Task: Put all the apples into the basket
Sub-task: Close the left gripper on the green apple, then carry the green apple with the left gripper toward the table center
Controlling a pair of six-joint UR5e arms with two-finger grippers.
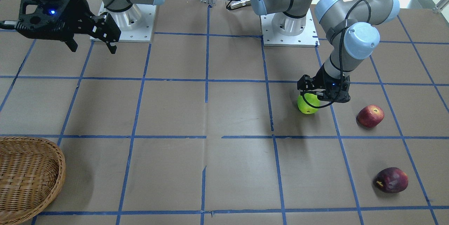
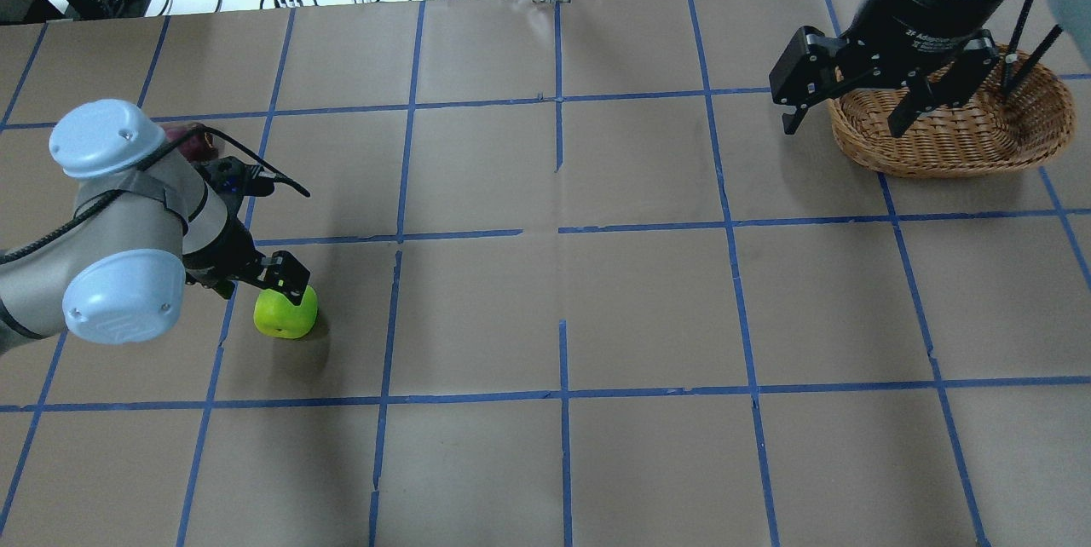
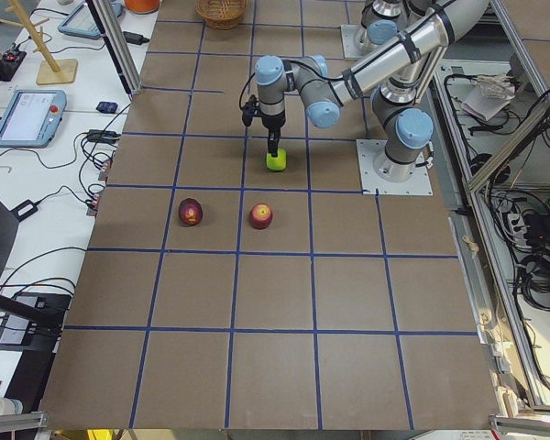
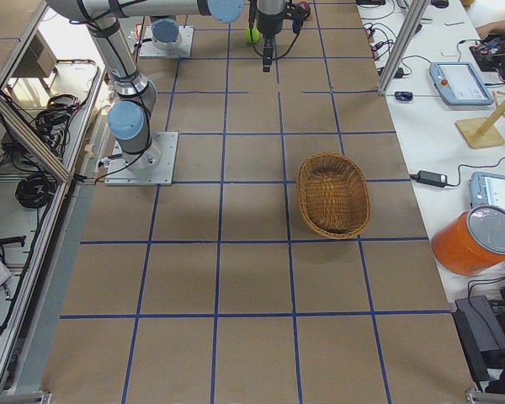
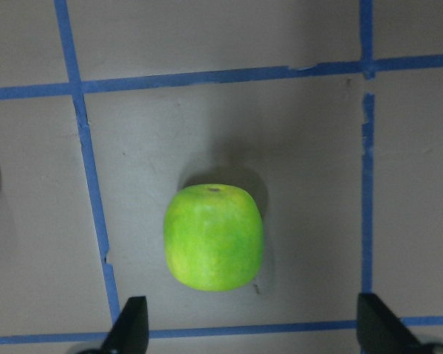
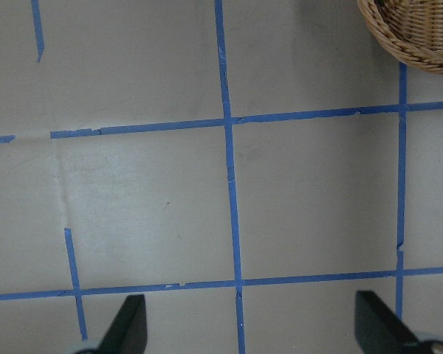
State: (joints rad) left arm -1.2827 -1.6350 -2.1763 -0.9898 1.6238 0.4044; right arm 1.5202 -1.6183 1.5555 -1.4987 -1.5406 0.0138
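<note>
The lime green apple (image 1: 308,105) lies on the table, also in the overhead view (image 2: 285,314) and the left wrist view (image 5: 214,237). My left gripper (image 1: 317,93) hangs open just over it, with one fingertip (image 5: 131,324) on each side and no grip on it. The red apple (image 1: 370,116) and the dark maroon apple (image 1: 391,180) lie apart on the table beyond the left arm. The wicker basket (image 2: 963,138) stands at the far right of the overhead view. My right gripper (image 2: 844,128) is open and empty, raised beside the basket's rim.
Brown paper with a blue tape grid covers the table (image 1: 210,113). The two arm bases (image 1: 287,25) stand at the robot's edge. Beside the table's ends are tablets, cables and an orange container (image 4: 475,240).
</note>
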